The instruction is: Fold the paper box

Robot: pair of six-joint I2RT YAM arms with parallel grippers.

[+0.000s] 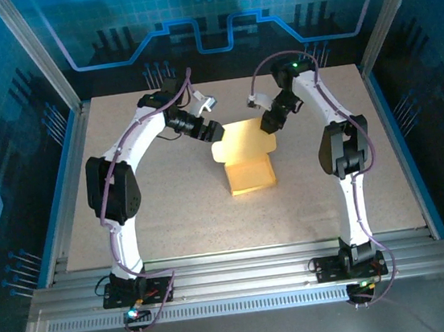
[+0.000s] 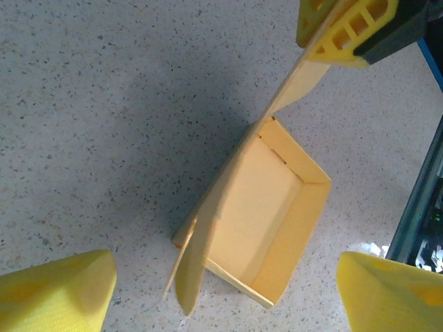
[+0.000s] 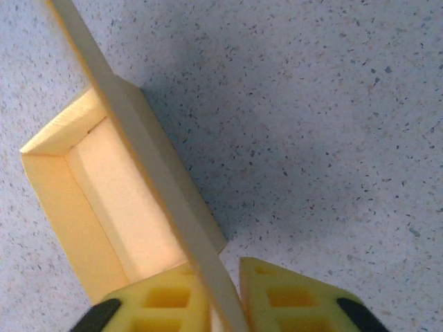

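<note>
- The paper box sits in the middle of the table, between the two arms. Its tray is open upward and its lid flap stands up from the far wall.
- The right tool is closing on the upper edge of that flap. In its wrist view the thin card runs straight between the two pads.
- The left tool is released and grasps nothing, its fingers spread wide. It hovers just beside the flap's left edge, looking down into the tray.
- We judge the step in hand to be bringing the lid over and closing it.
- To do it well, we should swing the flap in an arc about its hinge crease toward the near side. Dragging it flat across would likely slide or tip the light tray (nothing holds it down now).
- We would have the left tool steady the tray at its left wall, then guide the lid's front edge inside the near wall.
- A small ear at the lid's end hangs loose. We judge it needs tucking inside before the lid comes down, or it may crumple.
- Both arms reach far out and bend inward over the table's middle, elbows outward and wrists angled down at the box. The left arm meets the flap from its left and the right arm from its right.
</note>
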